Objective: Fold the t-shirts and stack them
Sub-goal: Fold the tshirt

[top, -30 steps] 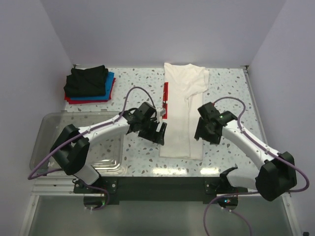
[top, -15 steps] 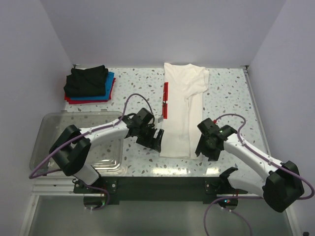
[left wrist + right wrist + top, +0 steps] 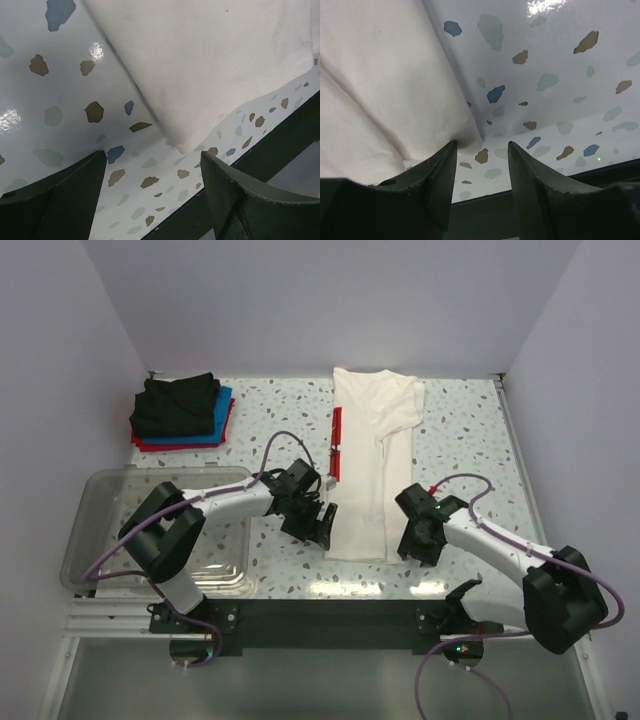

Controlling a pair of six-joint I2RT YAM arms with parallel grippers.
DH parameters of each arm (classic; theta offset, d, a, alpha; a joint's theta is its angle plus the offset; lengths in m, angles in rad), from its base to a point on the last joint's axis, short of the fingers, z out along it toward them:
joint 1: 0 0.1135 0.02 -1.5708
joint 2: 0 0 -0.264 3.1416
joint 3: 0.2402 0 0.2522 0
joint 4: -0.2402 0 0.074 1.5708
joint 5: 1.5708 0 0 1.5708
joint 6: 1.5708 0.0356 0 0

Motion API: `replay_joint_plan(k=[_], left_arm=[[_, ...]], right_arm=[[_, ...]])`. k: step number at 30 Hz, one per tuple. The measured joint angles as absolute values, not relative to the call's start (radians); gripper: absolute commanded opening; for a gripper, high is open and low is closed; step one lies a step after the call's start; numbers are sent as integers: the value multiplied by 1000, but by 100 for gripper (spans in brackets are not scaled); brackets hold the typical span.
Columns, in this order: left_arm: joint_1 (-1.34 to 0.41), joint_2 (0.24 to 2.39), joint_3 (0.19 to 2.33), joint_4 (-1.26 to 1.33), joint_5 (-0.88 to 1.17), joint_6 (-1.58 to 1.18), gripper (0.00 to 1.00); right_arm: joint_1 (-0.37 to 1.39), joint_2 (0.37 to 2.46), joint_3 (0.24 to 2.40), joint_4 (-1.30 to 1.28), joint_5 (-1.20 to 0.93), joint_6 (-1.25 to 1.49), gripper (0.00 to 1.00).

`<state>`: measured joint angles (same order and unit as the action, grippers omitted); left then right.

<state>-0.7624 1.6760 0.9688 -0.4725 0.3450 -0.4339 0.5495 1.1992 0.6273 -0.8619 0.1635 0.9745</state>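
Now on the worktop: a white t-shirt lies flat, folded into a long narrow strip that runs from the far edge toward the arms. A thin red strip of print shows along its left edge.
Folded stack: in the far left corner, with a black t-shirt on top, a blue t-shirt under it and a red t-shirt at the bottom. It is well apart from the white one.
Clear tub: near left, beside the left arm.
Left pincer: low at the white shirt's near left corner, fingers spread wide. The left wrist view shows the cloth corner just ahead of the gap, pinched by neither finger.
Right pincer: low at the near right corner, fingers apart but narrower. The right wrist view shows the corner tip in the gap, right by one finger. Whether they touch is hard to tell.
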Motion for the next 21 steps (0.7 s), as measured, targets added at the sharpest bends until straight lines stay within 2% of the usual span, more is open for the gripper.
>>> replay_joint_plan(k=[9, 14, 21], left_arm=[[-767, 1695, 980, -456, 368, -435, 80], [-772, 1713, 992, -452, 385, -438, 76], [-801, 1745, 1024, -459, 385, -449, 70]], right_arm=[[550, 1266, 620, -798, 146, 945, 19], [550, 1270, 622, -787, 134, 939, 5], [550, 1270, 622, -787, 130, 934, 1]])
